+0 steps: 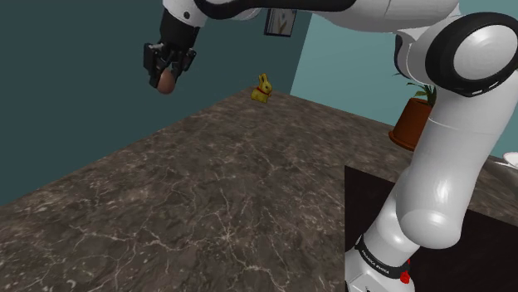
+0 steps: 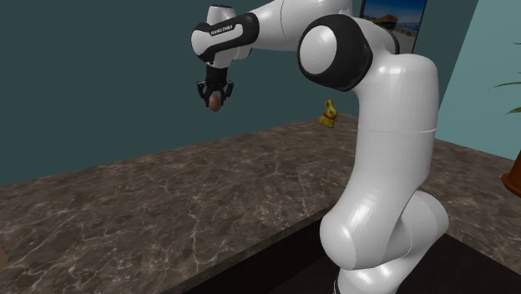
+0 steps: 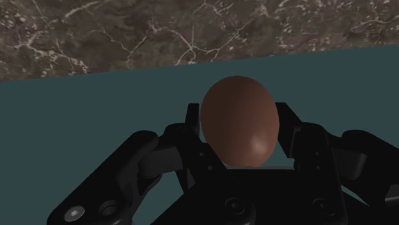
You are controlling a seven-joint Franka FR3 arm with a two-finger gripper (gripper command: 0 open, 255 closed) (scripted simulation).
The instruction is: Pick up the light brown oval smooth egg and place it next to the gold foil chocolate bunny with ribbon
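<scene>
Wrist view: both black fingers (image 3: 289, 131) clasp the brown egg (image 3: 240, 121) at its sides. Shoulder view: the egg (image 1: 167, 84) hangs high above the marbled surface (image 1: 207, 207), with the gold bunny (image 1: 263, 88) at about 3 o'clock from it, near the surface's far edge. Pickup judged complete; the carry to the bunny and the set-down beside it remain.

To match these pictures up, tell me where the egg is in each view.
Shoulder view: egg upper left, in the gripper, above the counter.
Second exterior view: egg upper middle, left of the bunny.
Wrist view: egg clasped between the fingers.
Shared landmark: the counter.
</scene>
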